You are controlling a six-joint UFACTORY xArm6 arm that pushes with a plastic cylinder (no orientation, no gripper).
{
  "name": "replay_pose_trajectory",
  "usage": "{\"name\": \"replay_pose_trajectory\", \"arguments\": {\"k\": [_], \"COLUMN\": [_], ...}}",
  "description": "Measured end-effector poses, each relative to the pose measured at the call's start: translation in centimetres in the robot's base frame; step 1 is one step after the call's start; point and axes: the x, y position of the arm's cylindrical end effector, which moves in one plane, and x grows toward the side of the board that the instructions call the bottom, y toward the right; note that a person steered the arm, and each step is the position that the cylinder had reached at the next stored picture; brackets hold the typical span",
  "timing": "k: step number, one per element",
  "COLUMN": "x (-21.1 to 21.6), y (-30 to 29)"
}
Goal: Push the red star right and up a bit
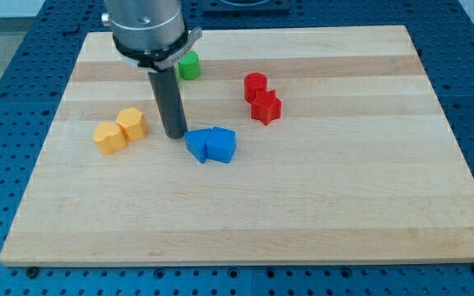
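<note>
Two red blocks sit right of centre, touching: a rounded red block [255,85] above, and a red star-like block [266,108] just below and right of it. My tip [174,135] rests on the board well to the left of the red pair, just up and left of two blue blocks [211,145] that sit side by side. The rod rises from the tip to the arm's grey housing [148,29] at the view's top.
Two yellow blocks [119,130] lie left of the tip. A green block [189,66] sits near the board's top edge, partly hidden by the arm. The wooden board [319,214] lies on a blue perforated table.
</note>
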Motion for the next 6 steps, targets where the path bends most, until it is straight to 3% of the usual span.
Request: {"name": "replay_pose_trajectory", "arguments": {"k": [4, 6], "x": [-1.6, -0.3], "y": [11.8, 12.6]}}
